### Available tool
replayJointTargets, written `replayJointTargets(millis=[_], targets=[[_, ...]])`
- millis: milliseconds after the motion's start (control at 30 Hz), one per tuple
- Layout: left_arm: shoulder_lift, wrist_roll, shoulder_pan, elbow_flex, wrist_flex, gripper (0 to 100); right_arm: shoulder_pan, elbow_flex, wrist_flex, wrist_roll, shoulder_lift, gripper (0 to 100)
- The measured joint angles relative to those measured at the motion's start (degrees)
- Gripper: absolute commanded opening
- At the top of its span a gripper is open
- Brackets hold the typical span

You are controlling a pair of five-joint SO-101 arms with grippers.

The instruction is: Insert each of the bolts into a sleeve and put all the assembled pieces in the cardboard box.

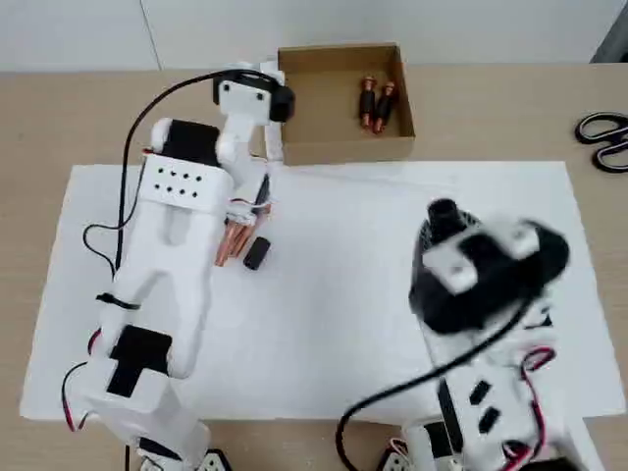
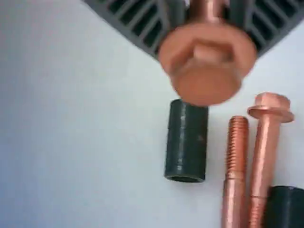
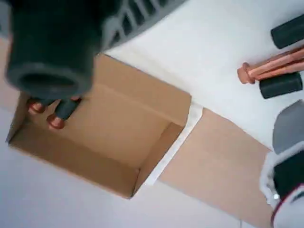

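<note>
Nearest the lens in the high view rose the right arm (image 1: 481, 270), lifted over the white sheet (image 1: 334, 294) at about 4 o'clock of the table (image 1: 491, 118). The left arm (image 1: 177, 245) lay at 9 o'clock, with the left gripper (image 1: 247, 211) down over the copper loose bolts (image 1: 232, 243) and a black loose sleeve (image 1: 257, 253). The cardboard box (image 1: 339, 149) sat at 12 o'clock with two assembled pieces (image 1: 376, 103) inside, and scissors (image 1: 606, 140) lay at 2 o'clock. In the left wrist view, that gripper's ribbed fingers (image 2: 137, 19) were clamped on a held bolt (image 2: 206, 64), its head toward the camera, above the loose sleeve, which lay just beside the two loose bolts; a second sleeve (image 2: 286, 207) lay by their shafts. In the right wrist view, the right gripper (image 3: 61, 14) was closed around a held sleeve (image 3: 50, 47), its bore facing the camera, in front of the box, where the assembled pieces lay near one wall.
</note>
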Motion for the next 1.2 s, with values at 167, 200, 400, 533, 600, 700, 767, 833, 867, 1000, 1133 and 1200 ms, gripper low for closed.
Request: replayJointTargets(millis=[167, 200, 400, 533, 600, 700, 767, 833, 867, 1000, 1133, 1200], targets=[[0.0, 6.3, 1.8, -4.5, -2.1, 1, 1.7, 16.4, -5.9, -1.5, -9.3, 0.3], [0.0, 8.2, 1.8, -5.5, -2.8, 1, 2.4, 20.2, -7.8, -2.8, -10.5, 0.3], [0.0, 15.2, 1.9, -8.4, -4.5, 1, 3.1, 39.6, -19.6, -14.8, -18.9, 0.4], [0.0, 15.6, 3.2, -8.4, -6.2, 1, 3.0, 42.9, -20.9, -23.2, -19.1, 0.4], [-0.1, 15.7, 3.5, -8.6, -7.6, 1, 2.7, 43.5, -21.5, -24.9, -19.2, 0.4], [-3.7, 16.1, 4.5, -8.8, -8.4, 1, 2.5, 45.2, -22.1, -25.5, -19.3, 0.4], [-7.9, 16.6, 5.7, -8.8, -8.9, 1, 1.8, 46.4, -22.7, -25.6, -19.3, 0.4], [-12.0, 17.7, 6.8, -8.9, -9.1, 1, 0.5, 47.4, -23.3, -25.6, -19.3, 0.4], [-13.7, 18.2, 7.2, -8.9, -9.1, 1, -0.2, 47.9, -23.3, -25.6, -19.3, 0.3], [-17.1, 19.3, 7.6, -8.9, -9.2, 1, -3.8, 48.6, -23.3, -25.6, -19.3, 0.3], [-17.1, 19.7, 7.9, -8.9, -9.2, 1, -6.1, 48.6, -23.3, -25.6, -19.3, 0.3], [-17.3, 19.7, 9.4, -9.3, -9.2, 1, -6.1, 48.6, -23.3, -25.6, -19.3, 0.3]])
